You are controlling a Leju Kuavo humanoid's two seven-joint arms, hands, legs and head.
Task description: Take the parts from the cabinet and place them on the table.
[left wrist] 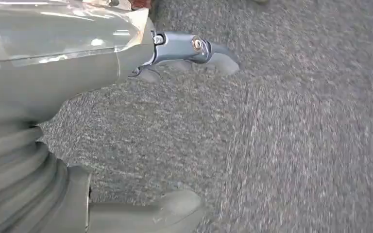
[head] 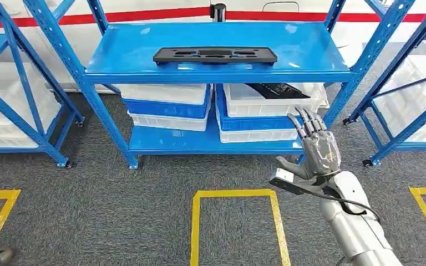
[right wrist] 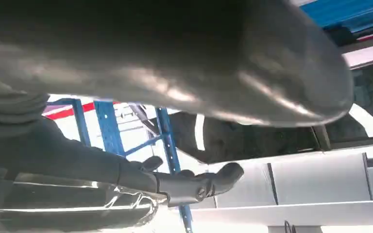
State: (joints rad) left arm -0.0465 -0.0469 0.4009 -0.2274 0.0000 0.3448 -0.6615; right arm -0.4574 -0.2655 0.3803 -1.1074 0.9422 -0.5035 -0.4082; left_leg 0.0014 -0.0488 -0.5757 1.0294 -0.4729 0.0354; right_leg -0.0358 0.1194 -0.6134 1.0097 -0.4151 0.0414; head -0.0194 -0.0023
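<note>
- One long black plastic part (head: 215, 55) lies flat on the top shelf of the blue steel cabinet (head: 144, 83); no lettering is readable.
- Six white-and-blue crates (head: 169, 105) sit in two stacks on the lower shelf, the right stack holding another black part (head: 277, 90).
- Right hand (head: 317, 147), fingers spread and empty, is raised before the crates.
- Left hand (left wrist: 77, 97) hangs over grey carpet (left wrist: 296, 121), fingers apart, holding nothing.
- Yellow floor tape (head: 233, 194) marks a box.
</note>
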